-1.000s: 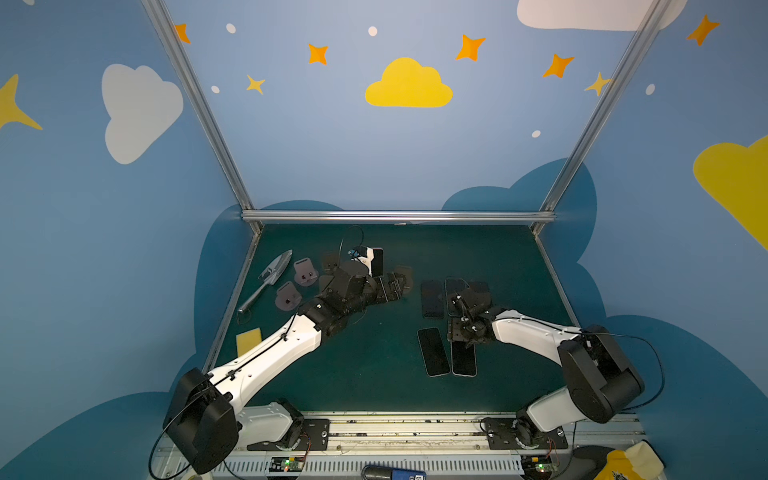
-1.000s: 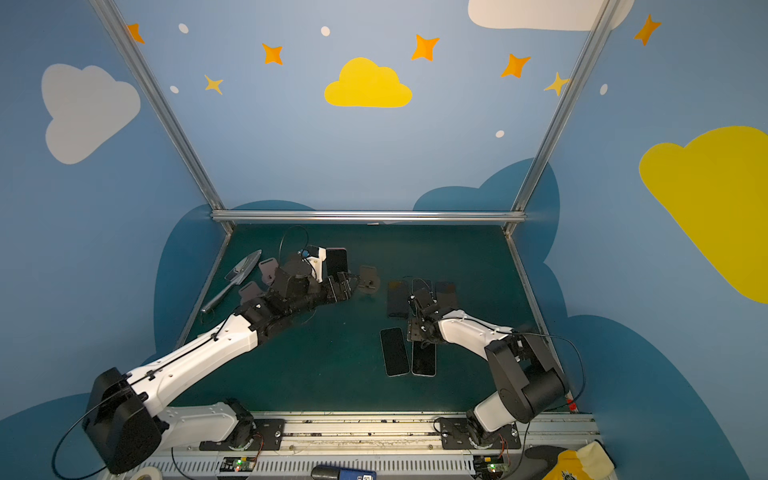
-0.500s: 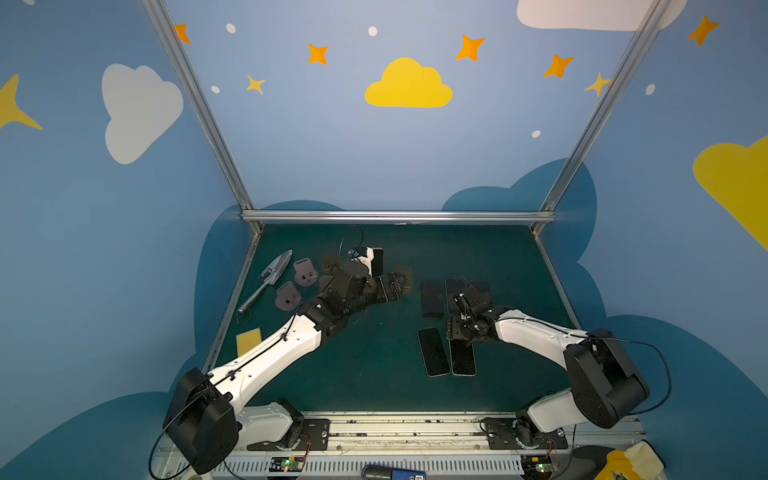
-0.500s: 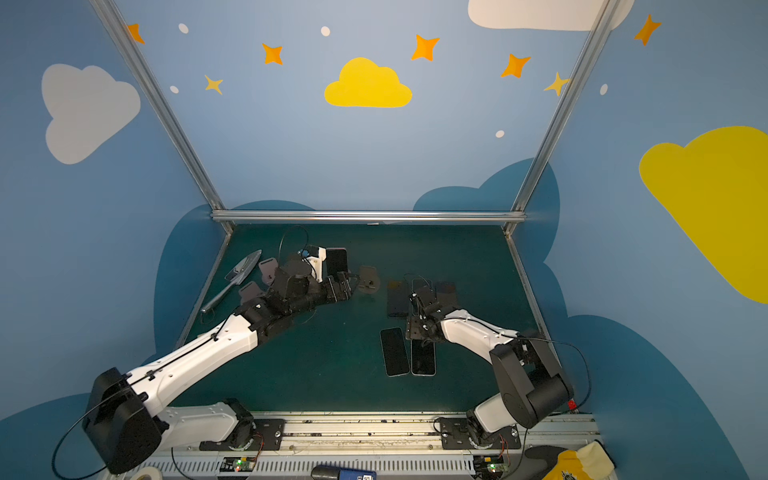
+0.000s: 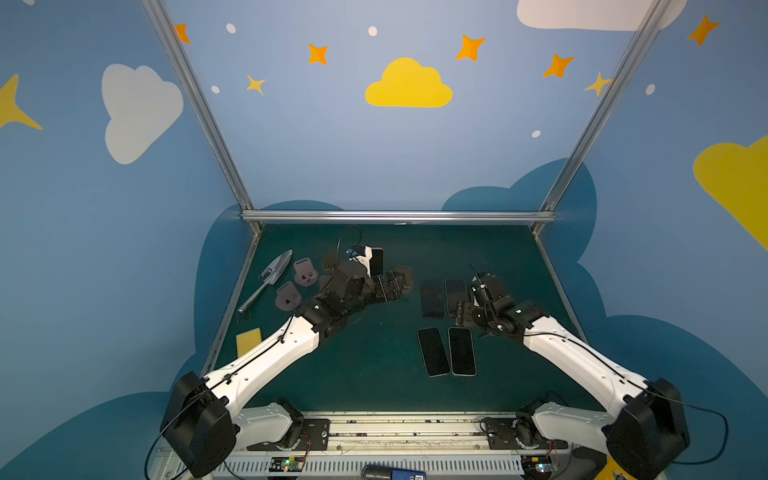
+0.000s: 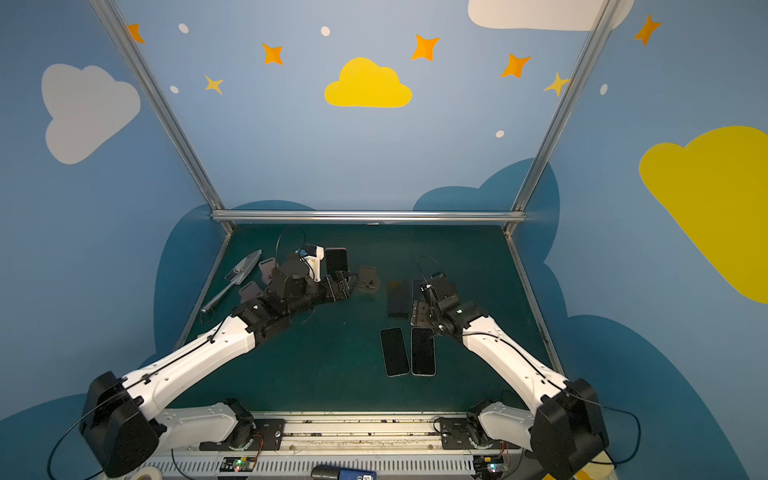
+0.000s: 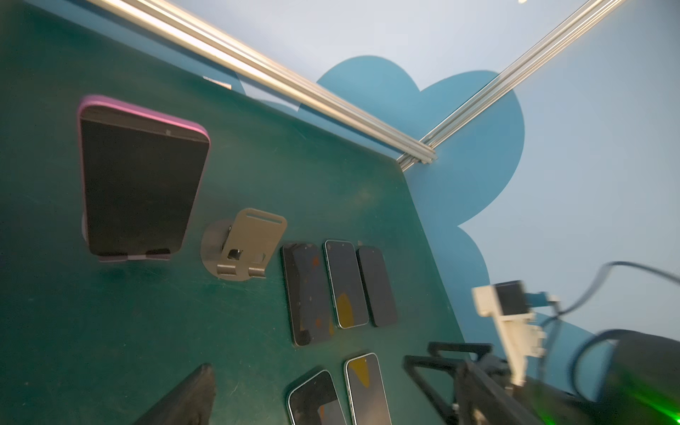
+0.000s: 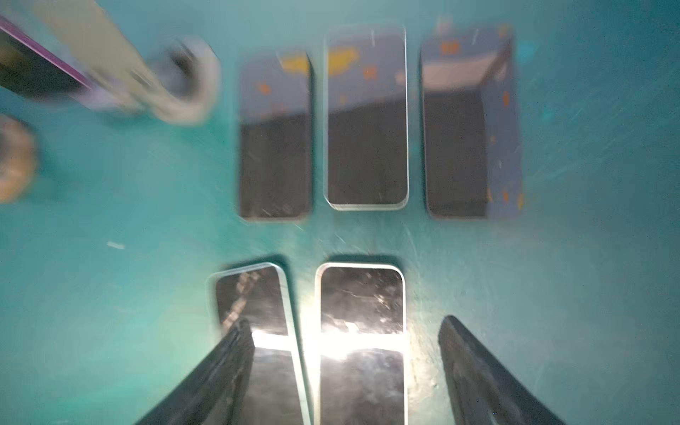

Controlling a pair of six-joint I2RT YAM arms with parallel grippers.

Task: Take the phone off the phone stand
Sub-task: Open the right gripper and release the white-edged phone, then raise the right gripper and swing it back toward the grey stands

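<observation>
Green mat (image 7: 147, 323): grey stand (image 7: 244, 246) sits between propped phone (image 7: 140, 184) and flat phones (image 7: 344, 283).

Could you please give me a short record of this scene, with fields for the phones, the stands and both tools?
phone: pink-edged, dark screen, propped in its stand, not yet removed
empty stand: grey, beside it on the green table
flat phones: five, three in a row, two nearer the robot
left tool: open, empty, near the empty stand
right tool: open, empty, over the flat phones
</observation>
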